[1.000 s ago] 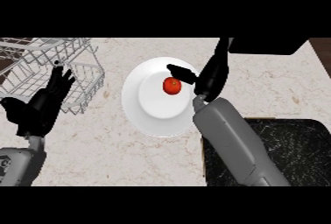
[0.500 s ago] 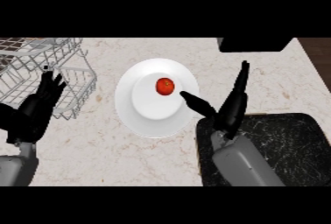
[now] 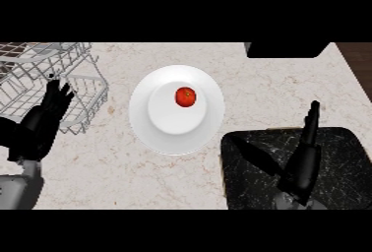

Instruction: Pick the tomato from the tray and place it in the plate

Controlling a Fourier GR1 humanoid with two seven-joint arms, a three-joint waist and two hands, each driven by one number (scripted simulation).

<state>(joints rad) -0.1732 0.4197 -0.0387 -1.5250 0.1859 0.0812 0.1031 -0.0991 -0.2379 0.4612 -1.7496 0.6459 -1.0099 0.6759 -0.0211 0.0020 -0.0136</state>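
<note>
Tomato [image 3: 186, 97], round glossy red, on smooth white plate [image 3: 158, 140], right hand [image 3: 301, 166] straight-fingered, left hand [image 3: 41, 124] spread by wire rack [image 3: 85, 81]

**Right hand off the plate**

My right hand [image 3: 299, 165] has pulled back from the plate [image 3: 163, 142]. A second ago it hung over the plate's right part, just beside the tomato [image 3: 186, 97]. Now it is below and right of the plate, clear of its rim, over the tray [image 3: 349, 147], fingers straight.

Red tomato [image 3: 186, 97], white plate [image 3: 174, 140], black speckled tray [image 3: 341, 142].
</note>
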